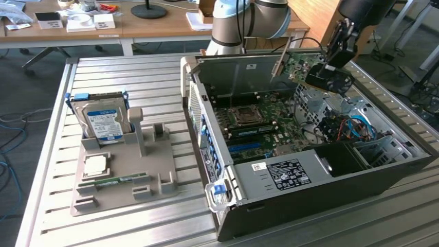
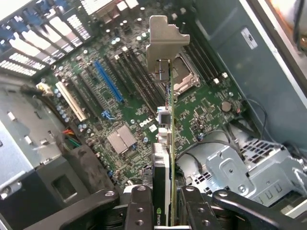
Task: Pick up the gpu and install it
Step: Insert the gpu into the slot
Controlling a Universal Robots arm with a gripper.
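Fingers: part-closed, pinching gpu edge-on, bracket at far end. Hovering over mobo beyond them; mid-carry, not seated. Prob. needs edge squared w/ blue slot.

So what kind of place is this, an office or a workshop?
Probably a robotics lab or workshop: a robot arm holds a graphics card over an open computer case on a slatted metal table, with desks behind.

We see a slatted metal table spanning the frame. A grey holder tray rests on it at lower left, and an open computer case lies near it at right.
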